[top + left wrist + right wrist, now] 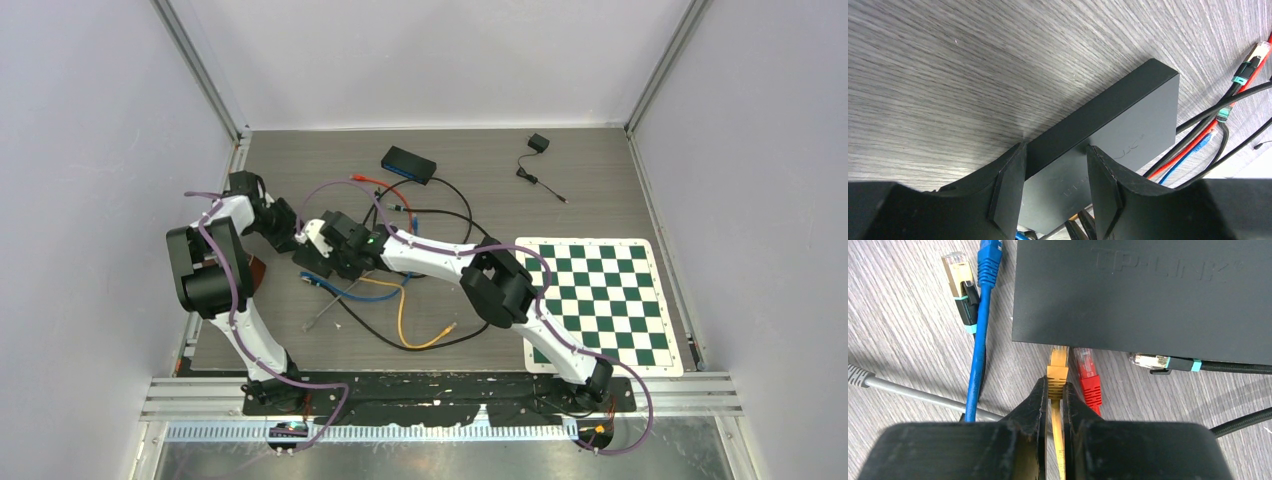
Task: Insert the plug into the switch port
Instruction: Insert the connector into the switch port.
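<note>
The black switch [1128,125] lies flat on the wood-grain table, and my left gripper [1055,187] is part open around its near end, one finger on each side. My right gripper [1057,390] is shut on the boot of the yellow plug [1057,375]. That plug's tip reaches in under the port edge of the switch [1148,290], and how deep it sits is hidden. A red plug [1088,377] sits at the edge right beside it. From above, the left gripper [300,240] and the right gripper [325,255] meet left of centre and cover the switch.
A loose blue plug [989,255], a gold plug with a black boot [960,282] and a grey cable [898,390] lie left of the yellow one. A second black box [408,163] and a small adapter [538,143] sit at the back. A chessboard mat [600,300] lies at the right.
</note>
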Available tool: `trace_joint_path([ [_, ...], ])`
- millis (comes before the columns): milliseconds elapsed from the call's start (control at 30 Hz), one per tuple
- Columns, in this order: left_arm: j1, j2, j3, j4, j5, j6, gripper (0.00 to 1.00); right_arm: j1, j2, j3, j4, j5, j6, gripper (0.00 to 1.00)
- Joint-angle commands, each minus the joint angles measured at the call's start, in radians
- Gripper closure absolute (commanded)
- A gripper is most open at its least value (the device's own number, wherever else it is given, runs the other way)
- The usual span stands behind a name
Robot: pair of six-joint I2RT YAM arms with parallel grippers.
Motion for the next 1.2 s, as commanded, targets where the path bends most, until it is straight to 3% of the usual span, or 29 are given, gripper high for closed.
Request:
trace_joint_path([
  [0, -0.017, -0.016, -0.022, -0.038, 0.051, -0.019, 0.50, 0.019, -0.107, 0.023, 0.168, -0.001, -0.028, 0.95],
  [367, -0.018, -0.023, -0.042, -0.037, 0.076, -0.029, 0.51, 0.018, -0.056, 0.064, 0.171, 0.104, -0.047, 0.95],
  [1167, -0.021, -0.086, -0.216, 0.128, 0.234, -0.160, 0.56, 0.002, 0.051, 0.189, 0.242, 0.223, 0.068, 0.95],
])
